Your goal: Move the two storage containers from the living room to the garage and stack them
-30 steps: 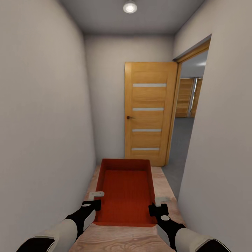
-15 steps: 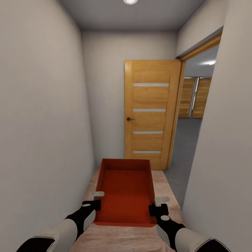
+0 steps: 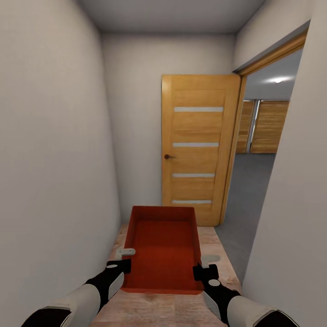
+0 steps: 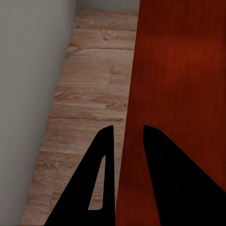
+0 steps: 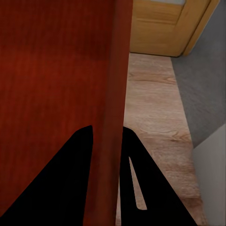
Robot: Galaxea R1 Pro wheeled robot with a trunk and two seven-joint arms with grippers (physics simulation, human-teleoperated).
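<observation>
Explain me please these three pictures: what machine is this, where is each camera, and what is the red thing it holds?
This is a simulated wheeled robot with two arms. The big picture comes from its head camera, looking down a narrow corridor toward a wooden door and an opening on the right. The other two come from cameras near each gripper. The red thing is an open storage container, empty inside. The left gripper clamps its left wall and the right gripper its right wall, one finger inside and one outside, carrying it above the wood-plank floor. Beyond the opening lies a grey floor.

The garage (image 3: 263, 136) beyond the doorway is mostly hidden by the wall (image 3: 295, 204).
</observation>
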